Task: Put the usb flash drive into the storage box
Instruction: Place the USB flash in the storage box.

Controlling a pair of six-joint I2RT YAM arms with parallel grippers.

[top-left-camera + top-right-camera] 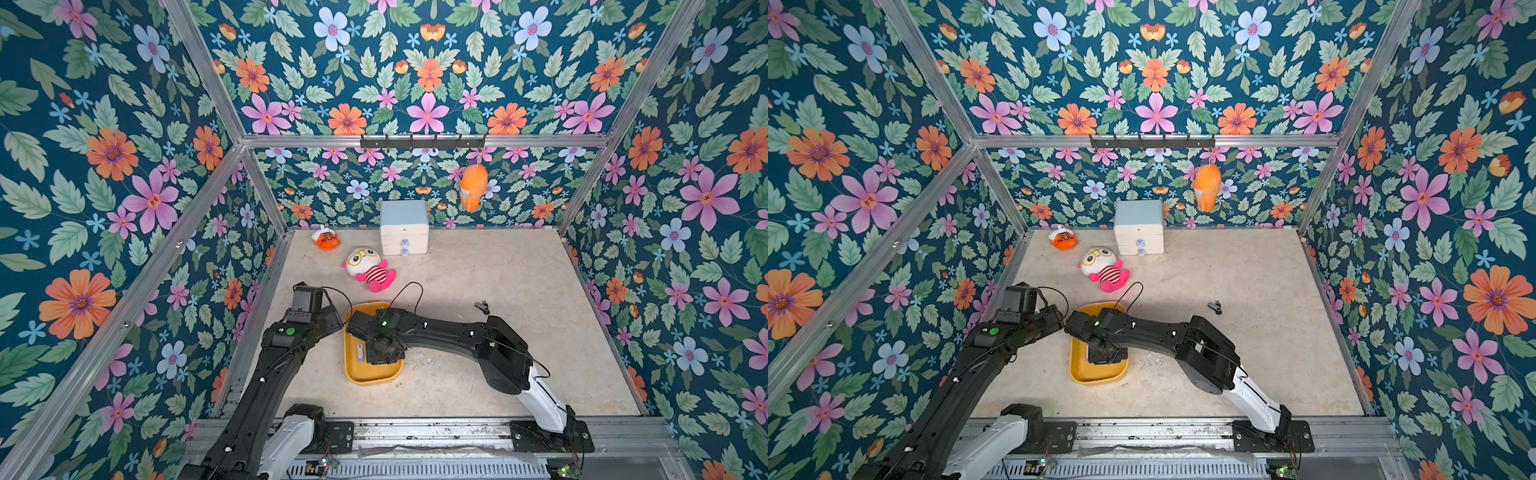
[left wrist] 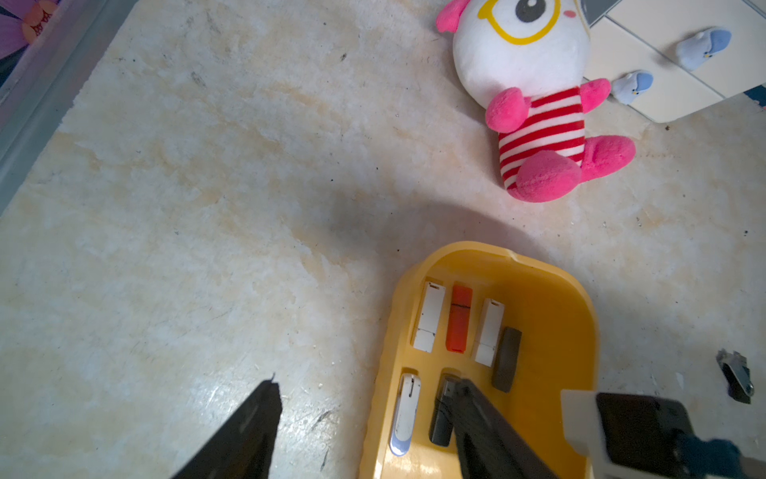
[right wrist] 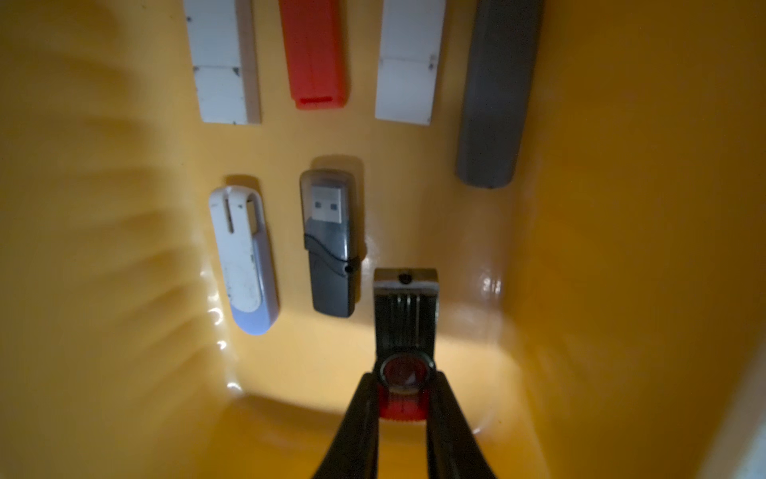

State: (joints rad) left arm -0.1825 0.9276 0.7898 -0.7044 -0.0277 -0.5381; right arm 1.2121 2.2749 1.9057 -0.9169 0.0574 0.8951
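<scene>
The storage box (image 1: 365, 378) (image 1: 1096, 379) is a shallow yellow tray near the table's front. Several flash drives lie in rows on its floor (image 3: 621, 249). My right gripper (image 3: 404, 385) hangs low inside it, shut on a black and red usb flash drive (image 3: 405, 307) with a metal swivel clip, beside a dark grey capped drive (image 3: 329, 244). In both top views the right wrist (image 1: 384, 351) (image 1: 1106, 353) hides that drive. My left gripper (image 2: 360, 385) (image 1: 330, 318) is open and holds nothing, one finger over the tray's left rim (image 2: 389, 331), one over bare table. Another black drive (image 1: 482, 307) (image 2: 738, 377) lies on the table to the right.
A pink and white plush doll (image 1: 370, 270) lies behind the tray. Further back stand a white two-drawer chest (image 1: 404, 228) and a small orange tiger toy (image 1: 325, 240). An orange plush (image 1: 473, 187) hangs from the hook rail on the back wall.
</scene>
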